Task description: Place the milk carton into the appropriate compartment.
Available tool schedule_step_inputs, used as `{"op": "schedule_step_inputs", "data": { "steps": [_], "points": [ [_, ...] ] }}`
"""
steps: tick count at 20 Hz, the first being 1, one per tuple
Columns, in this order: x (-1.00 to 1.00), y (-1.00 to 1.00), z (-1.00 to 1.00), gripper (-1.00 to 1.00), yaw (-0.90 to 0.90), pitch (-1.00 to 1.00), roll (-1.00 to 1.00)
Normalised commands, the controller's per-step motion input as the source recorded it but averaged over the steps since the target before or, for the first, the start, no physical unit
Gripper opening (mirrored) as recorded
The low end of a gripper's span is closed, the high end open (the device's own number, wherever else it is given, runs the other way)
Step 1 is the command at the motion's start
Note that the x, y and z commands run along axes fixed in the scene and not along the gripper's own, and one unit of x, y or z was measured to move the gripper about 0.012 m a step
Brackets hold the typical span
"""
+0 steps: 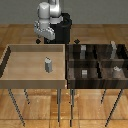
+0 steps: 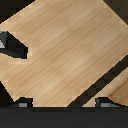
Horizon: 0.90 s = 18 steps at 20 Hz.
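One milk carton [image 1: 47, 65] stands upright near the middle of the light tan tray [image 1: 10, 62], well apart from the dark four-cell bin [image 1: 71, 70] on the exterior view's right. The gripper [image 1: 41, 38] hangs above the tray's far rim, empty; its jaws look parted. The carton is probably light, stiff and smooth-sided, so pinching its flat faces below the gable seems safest.

1. The milk carton [image 1: 47, 65] stands upright in the light tan wooden tray [image 1: 10, 62], right of its centre.
2. The dark 4-cell bin [image 1: 97, 62] touches the tray on the exterior view's right.
3. Small grey items sit in its cells; the near-left compartment [image 1: 75, 75] holds a grey cube [image 1: 84, 73].
4. The gripper [image 1: 41, 40] hangs above the tray's far edge; its jaws are open.
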Motion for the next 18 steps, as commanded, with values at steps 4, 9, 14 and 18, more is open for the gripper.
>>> {"op": "schedule_step_inputs", "data": {
  "steps": [4, 9, 14, 18],
  "points": [
    [1.00, 0.00, 0.00, 1.00, 0.00, 0.00, 0.00],
    [0.60, 0.05, 0.00, 1.00, 0.00, 0.00, 0.00],
    [0.00, 0.20, 0.00, 1.00, 0.00, 0.00, 0.00],
    [0.25, 0.50, 0.00, 1.00, 0.00, 0.00, 0.00]
  ]
}}
